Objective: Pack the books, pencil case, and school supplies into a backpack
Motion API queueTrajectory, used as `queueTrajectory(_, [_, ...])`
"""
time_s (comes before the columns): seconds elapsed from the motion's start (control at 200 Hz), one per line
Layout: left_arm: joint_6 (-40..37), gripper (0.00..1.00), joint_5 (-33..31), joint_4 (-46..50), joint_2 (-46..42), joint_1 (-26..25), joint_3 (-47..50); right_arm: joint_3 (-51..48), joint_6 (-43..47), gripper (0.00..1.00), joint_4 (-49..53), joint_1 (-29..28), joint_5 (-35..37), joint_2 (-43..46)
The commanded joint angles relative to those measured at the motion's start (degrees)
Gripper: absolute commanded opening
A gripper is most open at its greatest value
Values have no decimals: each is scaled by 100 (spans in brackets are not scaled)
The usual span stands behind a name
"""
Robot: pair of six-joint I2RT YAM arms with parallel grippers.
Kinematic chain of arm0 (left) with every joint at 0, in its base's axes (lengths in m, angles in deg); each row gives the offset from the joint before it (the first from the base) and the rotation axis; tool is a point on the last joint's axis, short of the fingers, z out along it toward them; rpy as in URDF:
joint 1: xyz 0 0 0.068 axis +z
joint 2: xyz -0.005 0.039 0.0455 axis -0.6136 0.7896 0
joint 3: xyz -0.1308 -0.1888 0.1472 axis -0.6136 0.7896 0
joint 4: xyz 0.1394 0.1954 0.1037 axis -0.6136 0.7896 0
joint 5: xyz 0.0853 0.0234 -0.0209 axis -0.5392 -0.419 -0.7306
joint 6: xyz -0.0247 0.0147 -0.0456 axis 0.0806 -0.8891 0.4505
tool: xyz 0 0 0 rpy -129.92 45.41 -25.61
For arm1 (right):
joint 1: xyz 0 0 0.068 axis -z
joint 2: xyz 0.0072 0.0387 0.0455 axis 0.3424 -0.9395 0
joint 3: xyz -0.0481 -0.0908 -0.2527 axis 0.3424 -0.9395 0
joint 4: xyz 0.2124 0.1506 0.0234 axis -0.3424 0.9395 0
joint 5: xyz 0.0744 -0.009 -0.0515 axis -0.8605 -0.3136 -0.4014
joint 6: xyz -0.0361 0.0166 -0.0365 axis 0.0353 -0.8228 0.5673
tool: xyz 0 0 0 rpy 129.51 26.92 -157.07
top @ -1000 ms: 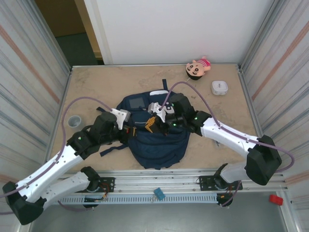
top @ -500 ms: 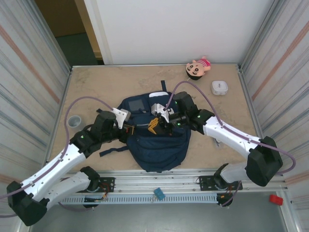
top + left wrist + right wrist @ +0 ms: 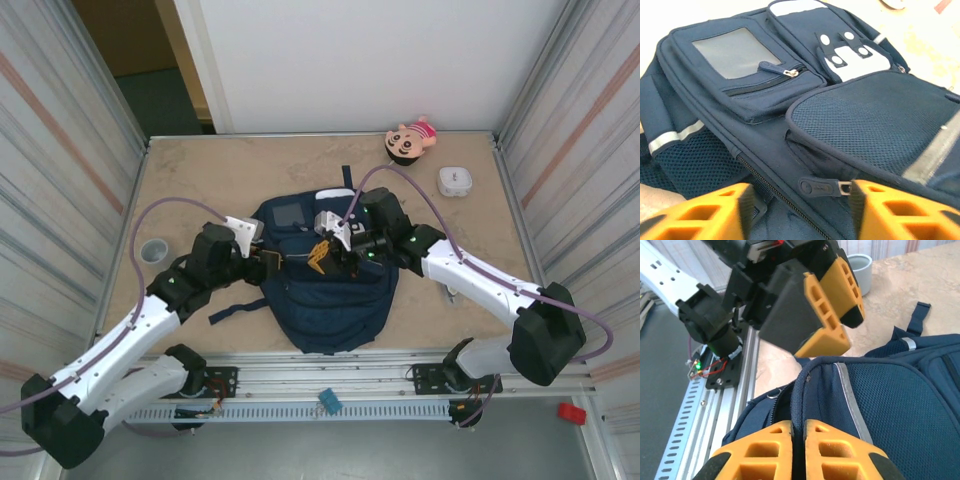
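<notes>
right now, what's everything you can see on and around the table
backpack: one, navy blue with white patches, lying at the table's middle
doll: one, pink cartoon figure, far edge, right of centre
box: one, white, square, far right part
cup: one, grey, round, left edge
table: one, beige
small blue object: one, on the metal rail at the near edge
small red object: one, near right corner
left claw: one, orange fingers, open, astride a zipper pull
right claw: one, orange fingers, nearly closed on a backpack seam
</notes>
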Motion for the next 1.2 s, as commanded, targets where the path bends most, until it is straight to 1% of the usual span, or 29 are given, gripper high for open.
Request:
queueTrajectory(0.0, [14, 69, 105, -114, -260, 19, -43, 288, -391, 40, -54, 30, 147, 16])
queueTrajectory(0.04, [175, 71, 28, -72, -297, 17, -69, 289, -622, 48, -63, 50, 248, 50])
queueTrajectory(0.12, [586, 74, 141, -6, -315, 17, -105, 215, -1147, 59, -19, 124, 570, 218])
queueTrajectory(0.165, [880, 75, 170, 156, -306, 20, -155, 118, -1513, 68, 43, 157, 1006, 374])
queueTrajectory(0.205, [1231, 75, 79, 393, -302, 16, -207, -8, -1876, 79, 109, 200, 1486, 537])
queueTrajectory(0.236, [1546, 76, -42, 592, -301, 12, -243, -118, -2178, 83, 160, 257, 1782, 664])
queueTrajectory(0.276, [1996, 77, -218, 869, -302, 16, -279, -243, -2511, 85, 260, 338, 2015, 811])
queueTrajectory(0.321, [2467, 78, -276, 1053, -295, 18, -275, -377, -2849, 86, 454, 477, 2214, 975])
queueTrajectory(0.366, [2787, 80, -177, 1076, -287, 19, -186, -478, -3201, 86, 710, 631, 2544, 1118])
queueTrajectory(0.501, [3479, 80, 76, 631, -219, 17, 406, -868, -3966, 88, 1395, 1186, 2997, 1513])
queueTrajectory(0.566, [3654, 79, 163, 220, -154, 12, 694, -1141, -4267, 88, 1490, 1449, 2996, 1617])
queueTrajectory(0.651, [3781, 78, 188, -161, -12, 19, 977, -1496, -4496, 88, 1318, 1690, 2695, 1590])
queueTrajectory(0.802, [3830, 77, -11, -595, 308, 16, 1250, -1885, -4792, 85, 518, 1701, 2146, 1107])
queueTrajectory(0.977, [3734, 79, -313, -1033, 653, 89, 1353, -1837, -5029, 84, -341, 1445, 2268, 318])
queueTrajectory(1.082, [3628, 80, -118, -1376, 855, 406, 1386, -1477, -5023, 83, -669, 1179, 2394, -190])
queueTrajectory(1.193, [3401, 80, 182, -1798, 1100, 1022, 1369, -1082, -5055, 83, -1046, 1066, 2544, -734])
